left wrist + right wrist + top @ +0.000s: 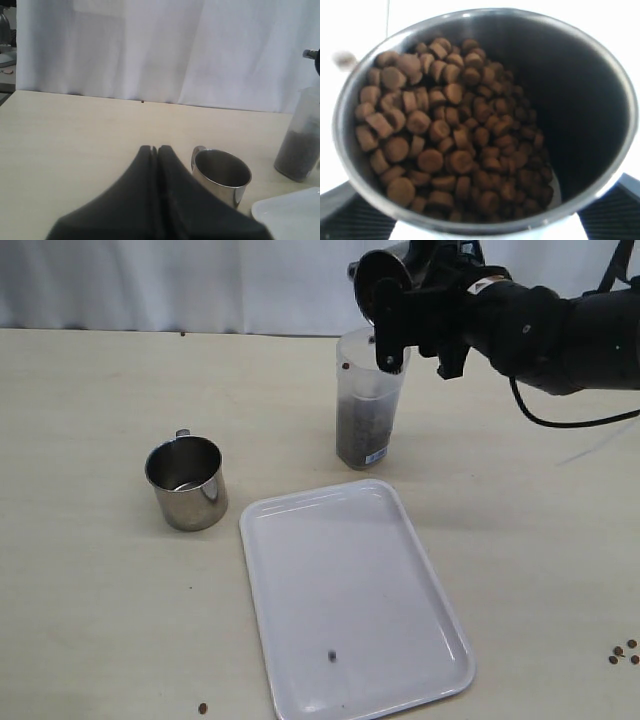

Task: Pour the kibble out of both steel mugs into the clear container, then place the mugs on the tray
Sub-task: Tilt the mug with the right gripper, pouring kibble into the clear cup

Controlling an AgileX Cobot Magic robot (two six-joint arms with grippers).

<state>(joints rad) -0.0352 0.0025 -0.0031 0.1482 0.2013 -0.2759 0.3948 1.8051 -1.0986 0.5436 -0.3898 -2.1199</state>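
so we count two steel mugs. one steel mug (185, 483) stands upright on the table (90, 590), left of the tray (300, 680) and apart from it, handle to the far side, its bare steel bottom showing. the other mug (580, 100) is up in the air at the far right, tilted over the mouth of the single clear container (368, 400). the right gripper (400, 320) has its fingers clamped on this mug's sides. the right wrist view looks into it and shows a heap of kibble (445, 145) lying against one wall.

the container stands upright just beyond the tray's far edge, its lower half dark with kibble (365, 425).

there is one white tray, lying flat at the near middle, with one loose pellet (331, 655) on it. on the table we count one pellet (203, 707) at the near edge left of the tray, one (183, 334) far off by the white curtain (200, 280), and a small cluster (625, 652) of about four at the near right.

the left gripper (154, 148) shows only in its wrist view, fingers pressed together on nothing, well away from the standing mug.
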